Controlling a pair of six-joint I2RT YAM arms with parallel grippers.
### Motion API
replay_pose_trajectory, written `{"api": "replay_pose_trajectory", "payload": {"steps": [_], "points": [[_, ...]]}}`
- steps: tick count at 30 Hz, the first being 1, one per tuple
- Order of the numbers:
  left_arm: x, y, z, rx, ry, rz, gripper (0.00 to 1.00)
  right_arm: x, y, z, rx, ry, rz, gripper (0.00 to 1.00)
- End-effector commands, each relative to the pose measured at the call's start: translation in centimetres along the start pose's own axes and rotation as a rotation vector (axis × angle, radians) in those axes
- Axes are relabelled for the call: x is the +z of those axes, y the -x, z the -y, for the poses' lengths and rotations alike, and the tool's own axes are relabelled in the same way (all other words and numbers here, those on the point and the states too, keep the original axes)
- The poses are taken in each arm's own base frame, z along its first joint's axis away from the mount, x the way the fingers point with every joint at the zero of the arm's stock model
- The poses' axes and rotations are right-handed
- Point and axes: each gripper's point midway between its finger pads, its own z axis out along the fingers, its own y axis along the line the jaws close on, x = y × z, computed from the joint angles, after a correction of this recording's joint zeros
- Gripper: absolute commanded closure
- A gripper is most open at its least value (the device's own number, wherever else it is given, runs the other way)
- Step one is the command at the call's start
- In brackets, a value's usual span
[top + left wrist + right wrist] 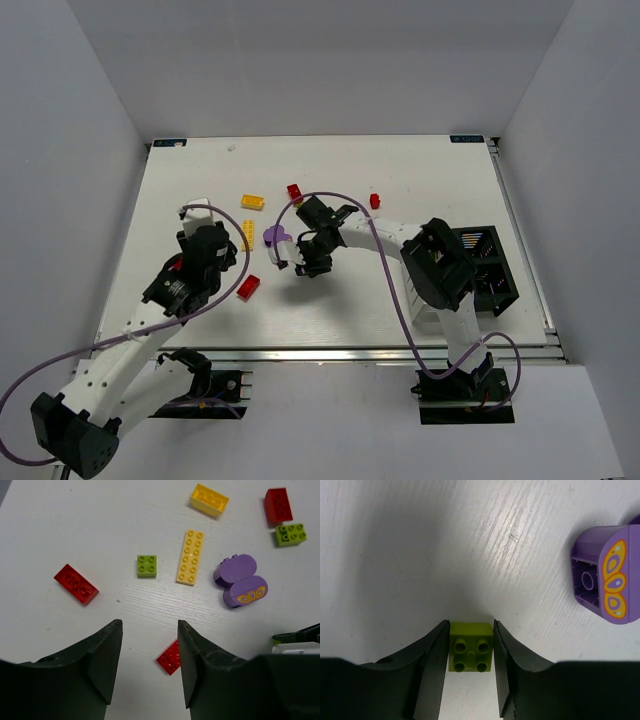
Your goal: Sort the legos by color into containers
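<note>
Squarely between the fingers of the right gripper (470,635) sits a lime green brick (471,655), studs toward the wrist camera, with both dark fingers pressed against its sides. Whether it rests on the table (420,540) or hangs just above it cannot be told. Near it, at the edge of that wrist view, lies the purple piece (600,545), tipped on its side and showing a yellow butterfly print. The left gripper (147,650) hovers over the table with its jaws spread and nothing between them; a red brick (169,659) lies below, partly hidden by one finger. Beyond it are a second green brick (146,565), a long yellow brick (190,557) just beside that, and a red two-by-four (76,583) off to the side. The containers (495,262) stand at the table's right edge, well apart from both grippers.
</note>
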Motion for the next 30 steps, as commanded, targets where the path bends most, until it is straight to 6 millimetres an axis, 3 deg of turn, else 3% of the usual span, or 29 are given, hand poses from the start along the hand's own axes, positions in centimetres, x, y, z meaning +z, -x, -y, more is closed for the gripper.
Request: {"api": "replay_pose_trajectory", "payload": {"steps": [1,5,7,8,10,12,15,17,18,19,20,21,22,23,30], "points": [[0.7,-1.0,0.8,0.015,-0.027,-0.041,0.42,-1.1,-0.8,-1.7,0.06,0.034,-0.029,0.86],[1.9,-1.9,1.0,0.023,-0.033,-0.087,0.4,-4.1,1.5,-0.4,0.134,-0.031,0.057,0.9],[2.8,-2.6,1.2,0.035,-0.029,-0.125,0.34,-7.2,3.1,0.7,0.175,-0.099,0.107,0.9],[3.2,-2.9,1.3,0.036,-0.028,-0.143,0.26,-8.3,3.8,0.9,0.239,-0.123,0.129,0.9],[4.5,-3.9,1.6,0.041,-0.042,-0.207,0.22,-12.5,4.9,1.9,0.29,-0.223,0.189,0.91],[5.3,-4.4,1.9,0.032,-0.066,-0.253,0.19,-15.9,6.1,1.2,0.326,-0.287,0.26,0.91],[6.7,-5.2,1.9,0.023,-0.075,-0.317,0.18,-20.4,4.9,0.5,0.398,-0.374,0.286,0.9],[7.5,-5.5,2.1,0.014,-0.079,-0.341,0.18,-21.6,2.9,-0.3,0.458,-0.416,0.245,0.9],[7.7,-5.6,2.1,0.009,-0.081,-0.352,0.18,-23.5,2.2,-0.6,0.482,-0.473,0.245,0.9],[7.9,-5.7,2.4,-0.001,-0.097,-0.363,0.17,-23.2,0.6,-1.4,0.521,-0.492,0.211,0.9],[8.3,-5.8,2.2,-0.007,-0.09,-0.376,0.17,-24.4,-1.1,-1.4,0.56,-0.546,0.205,0.9],[8.5,-5.7,2.3,-0.005,-0.095,-0.375,0.17,-26.0,-1.0,-1.8,0.562,-0.6,0.222,0.91],[8.7,-5.8,2.2,-0.007,-0.089,-0.381,0.17,-25.9,-2.2,-2.5,0.593,-0.615,0.202,0.91],[9.0,-5.4,2.3,0.002,-0.089,-0.378,0.16,-27.3,-3.3,-2.9,0.633,-0.663,0.202,0.91],[10.9,-5.3,2.2,0.023,-0.072,-0.406,0.15,-29.1,-8.8,-5.5,0.816,-0.775,0.131,0.9]]}}
